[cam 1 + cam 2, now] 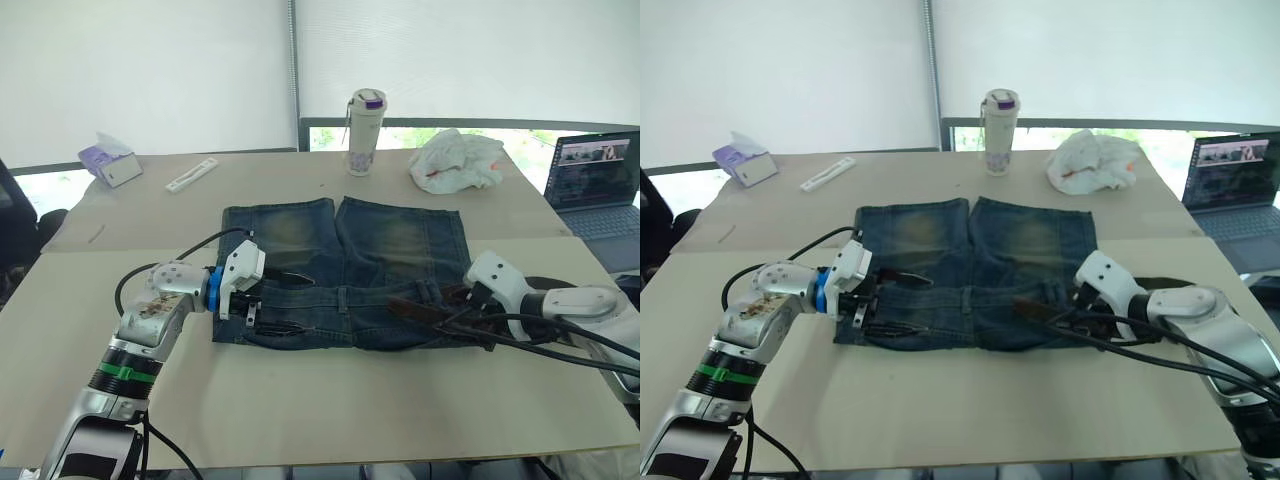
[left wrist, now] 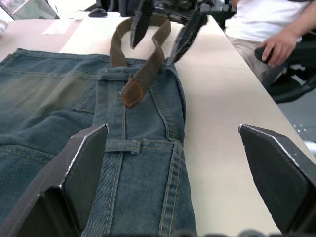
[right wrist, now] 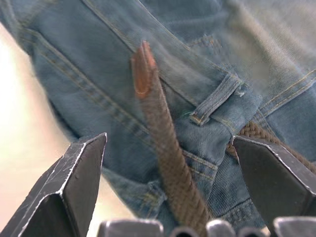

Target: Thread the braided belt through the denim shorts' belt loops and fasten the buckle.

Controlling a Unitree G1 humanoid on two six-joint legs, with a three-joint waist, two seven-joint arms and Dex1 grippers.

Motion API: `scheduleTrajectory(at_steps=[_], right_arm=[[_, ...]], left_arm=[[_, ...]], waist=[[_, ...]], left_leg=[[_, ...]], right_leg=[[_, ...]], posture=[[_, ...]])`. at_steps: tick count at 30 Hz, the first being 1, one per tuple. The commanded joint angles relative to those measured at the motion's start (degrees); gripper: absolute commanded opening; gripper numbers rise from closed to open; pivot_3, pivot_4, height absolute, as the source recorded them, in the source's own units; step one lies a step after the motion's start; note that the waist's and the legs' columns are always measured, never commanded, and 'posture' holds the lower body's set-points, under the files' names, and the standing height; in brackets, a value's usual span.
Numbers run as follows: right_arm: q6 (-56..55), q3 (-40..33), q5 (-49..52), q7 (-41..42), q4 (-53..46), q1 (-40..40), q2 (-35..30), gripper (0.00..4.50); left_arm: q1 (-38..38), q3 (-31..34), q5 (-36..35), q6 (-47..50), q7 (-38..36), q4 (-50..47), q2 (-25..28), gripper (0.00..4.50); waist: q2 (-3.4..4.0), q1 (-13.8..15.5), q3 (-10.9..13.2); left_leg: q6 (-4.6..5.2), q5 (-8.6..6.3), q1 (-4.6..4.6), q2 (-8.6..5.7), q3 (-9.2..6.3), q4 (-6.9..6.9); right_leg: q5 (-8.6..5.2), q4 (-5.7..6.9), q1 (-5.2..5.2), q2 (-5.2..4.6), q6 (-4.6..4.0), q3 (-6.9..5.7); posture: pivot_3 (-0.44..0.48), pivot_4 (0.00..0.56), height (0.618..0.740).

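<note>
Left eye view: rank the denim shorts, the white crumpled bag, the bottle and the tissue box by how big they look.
1. denim shorts
2. white crumpled bag
3. bottle and tissue box look about alike; the bottle is taller, the box wider, so no firm ranking.

Left hand fingers spread wide, right hand fingers apart, both low.
</note>
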Motion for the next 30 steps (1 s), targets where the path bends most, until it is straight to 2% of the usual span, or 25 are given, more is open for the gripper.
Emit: scheduleTrajectory(at_steps=[1, 6, 12, 13, 17, 23, 27, 30], right_arm=[[-0.47, 0.66, -0.61, 1.3, -0.32, -0.86, -0.52, 3.96], [-1.66, 2.64, -1.45, 1.38, 1.0, -2.74, 1.08, 2.33], [-2.42, -0.82, -0.14, 3.96, -0.18, -1.66, -0.33, 0.22], [-3.11, -1.13, 0.04, 4.45, -0.23, -1.27, -0.52, 0.05], [-1.51, -3.66, 4.57, 6.63, -1.86, -2.24, 0.39, 0.05], [6.28, -6.17, 19.81, 11.84, -7.75, -6.71, 3.02, 0.05], [6.6, -3.38, 20.88, 12.8, -8.88, -9.08, 3.21, 0.05], [6.79, -2.47, 21.26, 12.27, -8.82, -9.96, 3.56, 0.05]], left_arm=[[-1.15, 0.71, -0.18, -0.8, -0.74, -0.33, -0.26, 4.5], [-0.93, 0.75, -0.06, -0.98, -0.83, -0.36, -0.53, 4.5], [-0.81, 1.03, -0.18, -0.59, -0.47, -0.19, -1.04, 4.5], [-0.9, 0.98, -0.21, -0.48, -0.26, -0.1, -1.35, 4.5], [-2.06, 1.18, -1.22, 1.62, 1.63, 0.19, -3.72, 4.5], [-5.34, 1.63, -5.58, 8.34, 3.68, 2.77, -10.66, 4.5], [-8.19, 1.77, -7.94, 12.48, 3.8, 5.37, -14.9, 4.5], [-8.75, 0.58, -9.82, 16.76, 1.05, 4.46, -14.84, 4.5]], waist=[[0.0, 0.23, 0.0], [0.0, 0.07, 0.0], [0.03, 0.04, -0.02], [0.03, 0.06, -0.02], [0.03, 0.08, -0.02], [0.02, -0.08, -0.02], [0.02, 0.07, -0.01], [0.02, -0.01, -0.02]], left_leg=[[0.01, -0.01, -0.04, 0.0, -0.01, 0.03], [0.02, -0.01, -0.03, 0.0, -0.01, 0.07], [0.03, -0.02, -0.03, 0.0, -0.02, 0.06], [0.03, -0.02, -0.03, 0.0, -0.02, 0.06], [0.04, -0.02, -0.03, -0.01, -0.02, 0.07], [0.05, -0.03, -0.03, 0.01, -0.04, 0.09], [0.07, -0.04, -0.03, -0.02, -0.07, 0.15], [0.12, -0.07, -0.06, -0.03, -0.07, 0.17]], right_leg=[[0.0, 0.0, -0.01, -0.02, 0.0, -0.02], [0.0, 0.02, 0.0, -0.04, 0.01, 0.0], [0.0, 0.05, -0.01, -0.01, 0.01, 0.01], [0.0, 0.05, -0.01, -0.02, 0.01, 0.01], [0.0, 0.04, 0.0, -0.04, 0.01, 0.01], [0.0, 0.07, 0.01, 0.0, 0.01, 0.01], [0.0, 0.07, 0.04, 0.0, 0.02, -0.04], [0.0, 0.06, 0.04, -0.01, 0.02, -0.05]], posture=[[0.0, 0.15, 0.74], [0.0, 0.15, 0.74], [0.0, 0.15, 0.74], [0.0, 0.15, 0.74], [0.0, 0.15, 0.74], [0.0, 0.15, 0.74], [0.0, 0.15, 0.74], [0.0, 0.15, 0.74]])
